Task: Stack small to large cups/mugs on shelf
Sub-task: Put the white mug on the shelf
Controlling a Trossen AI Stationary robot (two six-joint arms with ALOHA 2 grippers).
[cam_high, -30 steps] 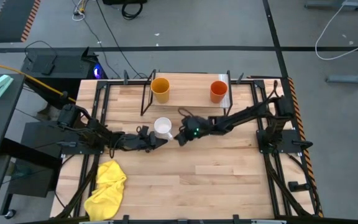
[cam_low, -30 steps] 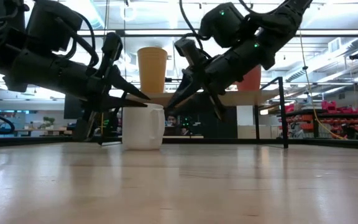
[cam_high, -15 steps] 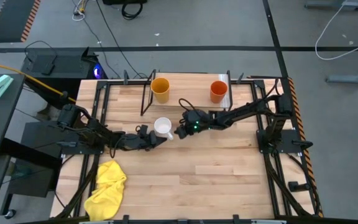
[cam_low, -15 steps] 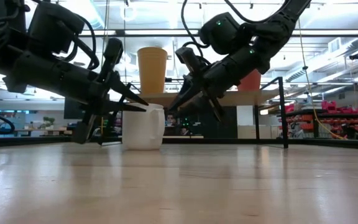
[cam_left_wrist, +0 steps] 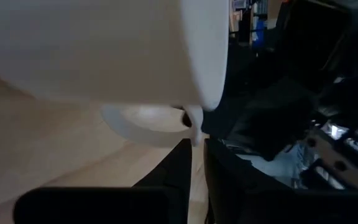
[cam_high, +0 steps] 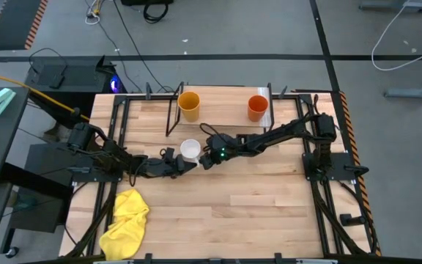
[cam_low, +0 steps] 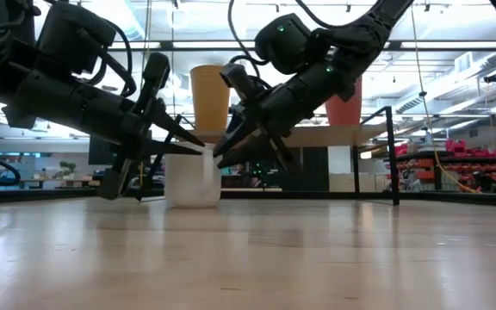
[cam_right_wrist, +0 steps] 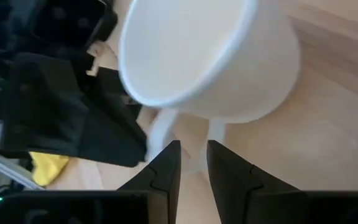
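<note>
The white mug [cam_high: 190,149] [cam_low: 192,181] stands upright on its base on the tabletop, in front of the shelf [cam_high: 222,114]. My left gripper [cam_high: 194,163] [cam_left_wrist: 197,146] reaches in from the table's left and is nearly shut at the mug's handle. From the right, my right gripper [cam_high: 206,156] [cam_right_wrist: 193,149] meets the same handle with a narrow gap between its fingers. The yellow-orange cup [cam_high: 189,105] and the red-orange cup [cam_high: 257,107] stand upright on the shelf, apart from each other. My left gripper has its nearly closed fingertips at the mug's handle [cam_left_wrist: 195,127] but does not grip it yet, slanting in from the table's left and near side. The mug stays upright on the table. My right gripper has its fingertips [cam_right_wrist: 169,155] on either side of the handle [cam_right_wrist: 191,134], slanting down from the table's right. Its own fingers cover the place of contact.
A crumpled yellow cloth [cam_high: 127,216] lies near the table's near-left corner. The shelf's black legs [cam_high: 173,117] stand just beyond the mug. The two grippers sit tip to tip. Bare wood [cam_high: 255,198] stretches across the near right of the table.
My right gripper has moved toward the table's left and lower, closing in on the mug's handle. The mug has shifted slightly toward the left and turned, so its handle no longer sticks out at its right side in the low view. My left arm has kept still.
</note>
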